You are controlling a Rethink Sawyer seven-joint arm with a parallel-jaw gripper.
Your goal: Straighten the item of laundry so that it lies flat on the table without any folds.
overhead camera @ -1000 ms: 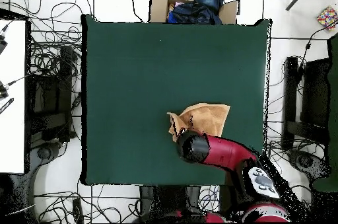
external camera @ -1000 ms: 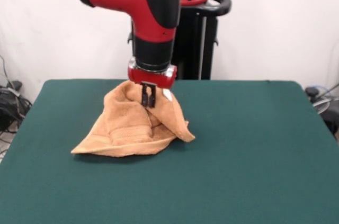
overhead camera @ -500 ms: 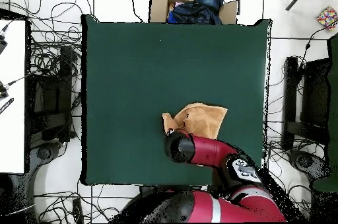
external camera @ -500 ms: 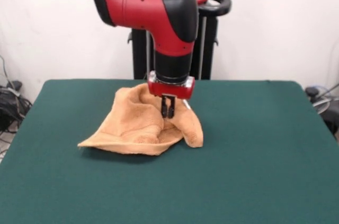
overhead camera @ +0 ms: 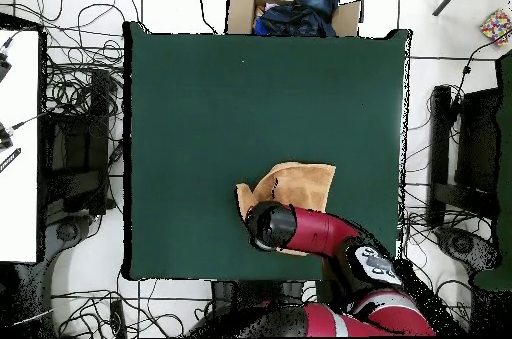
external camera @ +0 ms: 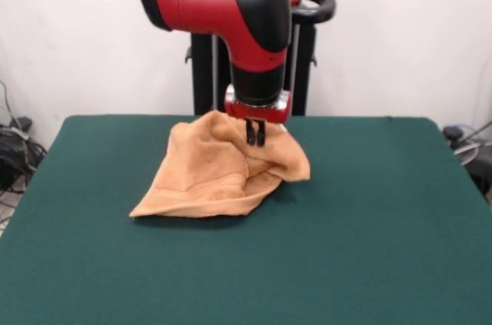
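Your claw (external camera: 255, 134) hangs straight down from the red and black arm (external camera: 231, 10) and is pinching the towel (external camera: 219, 175) near its top; the two dark fingers (external camera: 250, 133) stand close together with orange-tan cloth caught between them. From the front you see the towel drawn up into a peak at that pinch point, so it forms a tent rather than a sheet. On the picture's left the cloth slopes down to a pointed corner that rests on the green tabletop (external camera: 369, 248). On the right a rounded fold bulges out just below the claw and curls under itself, with a dark shadow beneath it. Creases run across the front face of the cloth, and its lower edge touches the felt along most of its length.

Looking from overhead, you find the towel (overhead camera: 300, 181) in the half of the tabletop (overhead camera: 200, 105) nearer the robot's base, somewhat toward the picture's right. The arm (overhead camera: 310, 233) covers its lower part, and the claw itself is hidden beneath the wrist there. The visible portion is roughly rectangular, with a small flap sticking out at its left. The rest of the green surface around it is bare felt.
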